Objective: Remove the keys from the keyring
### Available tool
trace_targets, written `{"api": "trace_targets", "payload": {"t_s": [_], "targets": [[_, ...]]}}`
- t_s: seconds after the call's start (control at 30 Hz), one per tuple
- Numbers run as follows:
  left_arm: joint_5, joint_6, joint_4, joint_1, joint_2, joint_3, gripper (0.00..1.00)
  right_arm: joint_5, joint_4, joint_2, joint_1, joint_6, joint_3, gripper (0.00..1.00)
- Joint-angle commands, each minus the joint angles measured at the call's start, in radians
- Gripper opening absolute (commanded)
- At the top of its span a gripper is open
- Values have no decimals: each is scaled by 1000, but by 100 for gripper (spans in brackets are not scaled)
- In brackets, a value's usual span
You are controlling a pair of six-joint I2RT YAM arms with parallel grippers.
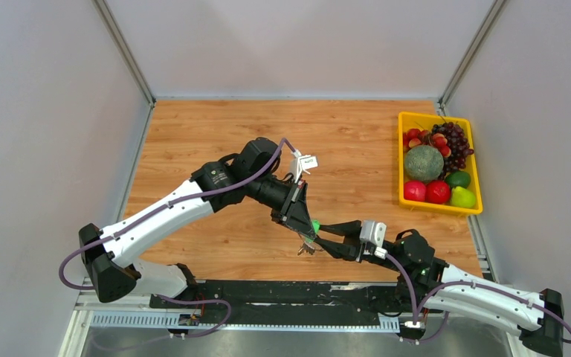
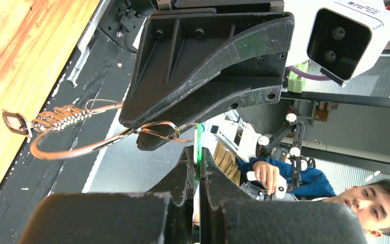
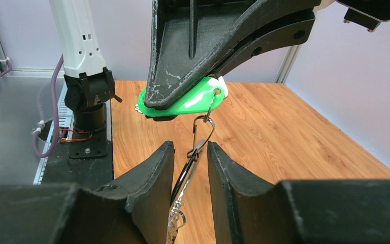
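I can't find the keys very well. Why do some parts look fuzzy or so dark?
Top view: even light and soft shadows, but the keys are tiny. Left wrist view: the keyring is sharp, while the close left fingers are dark and fuzzy. Right wrist view: the green tag is crisp, and the near right fingers are shadowed.

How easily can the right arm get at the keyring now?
Probably yes: the keyring hangs between the right gripper's open jaws, with nothing in between; the left gripper holds its green tag above.

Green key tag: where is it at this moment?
The green key tag sits upper centre of the right wrist view, clamped in the left pincer, with the keyring hanging below it.
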State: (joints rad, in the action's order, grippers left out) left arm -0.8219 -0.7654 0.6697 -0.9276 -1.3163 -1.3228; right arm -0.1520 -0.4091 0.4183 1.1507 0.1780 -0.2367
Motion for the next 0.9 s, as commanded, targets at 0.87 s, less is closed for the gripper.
{"api": "trace_targets", "payload": {"t_s": [0.87], "targets": [[-28, -17, -12, 2, 36, -52, 0, -28, -6, 4, -1, 4, -49, 23]]}}
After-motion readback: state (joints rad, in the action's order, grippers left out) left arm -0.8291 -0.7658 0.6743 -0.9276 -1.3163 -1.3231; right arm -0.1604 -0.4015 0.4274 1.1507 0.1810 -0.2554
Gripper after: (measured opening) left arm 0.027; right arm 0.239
